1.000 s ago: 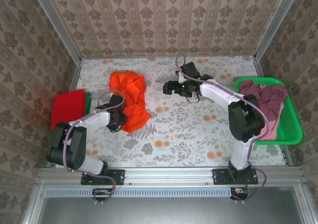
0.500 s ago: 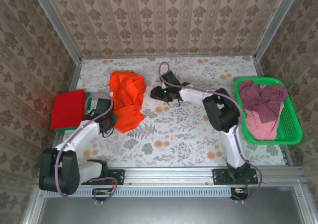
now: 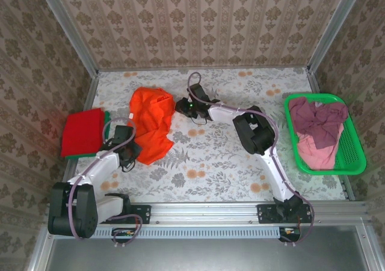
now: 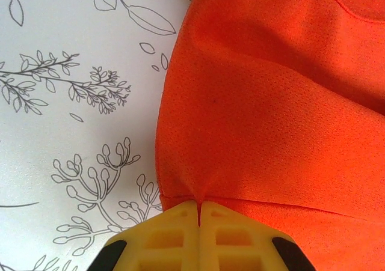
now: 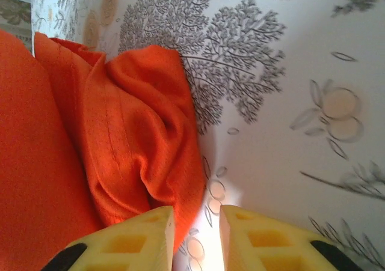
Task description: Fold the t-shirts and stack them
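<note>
The bright orange, soft mesh-cloth t-shirt (image 3: pixel 150 118) lies rumpled on the desk (image 3: pixel 240 163) near the folded red t-shirt (image 3: pixel 83 133), looking light, limp and best pinched at edges, with the left hand (image 4: pixel 198 211) clamped on its hem and the right hand (image 5: pixel 197 218) slightly apart beside a fold.

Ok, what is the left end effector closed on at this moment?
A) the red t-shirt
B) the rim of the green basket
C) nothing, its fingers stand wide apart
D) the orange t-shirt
D: in the left wrist view the left end effector is shut, with a fold of the orange t-shirt pinched between its fingers.
</note>
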Controlling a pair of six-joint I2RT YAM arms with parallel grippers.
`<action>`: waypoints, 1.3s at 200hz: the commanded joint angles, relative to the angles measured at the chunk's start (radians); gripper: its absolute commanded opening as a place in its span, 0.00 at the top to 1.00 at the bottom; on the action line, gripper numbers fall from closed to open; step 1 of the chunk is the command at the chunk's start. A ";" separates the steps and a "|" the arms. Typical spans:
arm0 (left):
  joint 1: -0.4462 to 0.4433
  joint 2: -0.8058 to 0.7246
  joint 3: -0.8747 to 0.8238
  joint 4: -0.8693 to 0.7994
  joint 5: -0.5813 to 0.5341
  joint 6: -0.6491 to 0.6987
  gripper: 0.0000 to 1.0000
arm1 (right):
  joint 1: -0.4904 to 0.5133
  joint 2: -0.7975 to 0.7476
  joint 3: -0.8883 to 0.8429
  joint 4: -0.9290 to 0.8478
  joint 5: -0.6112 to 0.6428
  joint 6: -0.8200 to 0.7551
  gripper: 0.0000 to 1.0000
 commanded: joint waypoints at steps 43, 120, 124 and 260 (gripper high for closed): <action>0.031 -0.038 -0.018 0.006 0.032 0.050 1.00 | 0.012 0.133 0.172 -0.043 -0.090 0.021 1.00; 0.100 -0.157 0.159 -0.090 0.056 0.207 1.00 | -0.087 -0.347 -0.194 0.050 0.054 -0.122 1.00; 0.107 -0.162 0.176 -0.097 0.060 0.224 1.00 | -0.096 -0.380 -0.223 0.060 0.054 -0.128 1.00; 0.197 -0.080 0.462 -0.052 0.306 0.389 1.00 | -0.304 -1.131 -0.647 -0.066 0.136 -0.468 1.00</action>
